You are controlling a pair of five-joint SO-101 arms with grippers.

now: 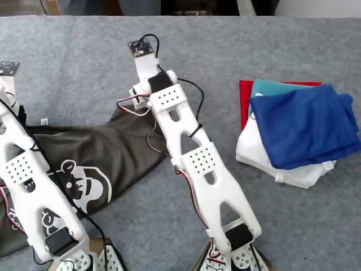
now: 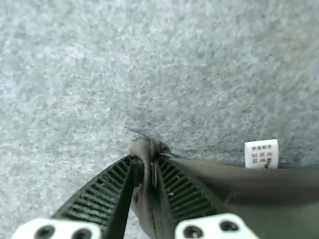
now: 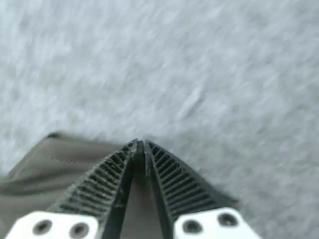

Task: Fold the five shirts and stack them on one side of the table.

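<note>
A dark olive shirt (image 1: 96, 164) with a white cartoon print lies spread across the left half of the table. My left gripper (image 2: 145, 151) is shut on a bunched bit of the shirt's edge (image 2: 234, 189), close to its white label (image 2: 261, 153). My right gripper (image 3: 139, 144) is shut on another edge of the same olive shirt (image 3: 45, 159), low over the grey table. From above, the left arm (image 1: 28, 169) crosses the shirt's left part. The right arm (image 1: 186, 141) reaches to its far right edge.
Folded shirts are stacked at the right: blue (image 1: 307, 124) on top, then white (image 1: 259, 155), teal (image 1: 271, 86) and red (image 1: 245, 96) beneath. Grey felt (image 1: 237, 51) covers the table, bare at the back and between the arms and the stack.
</note>
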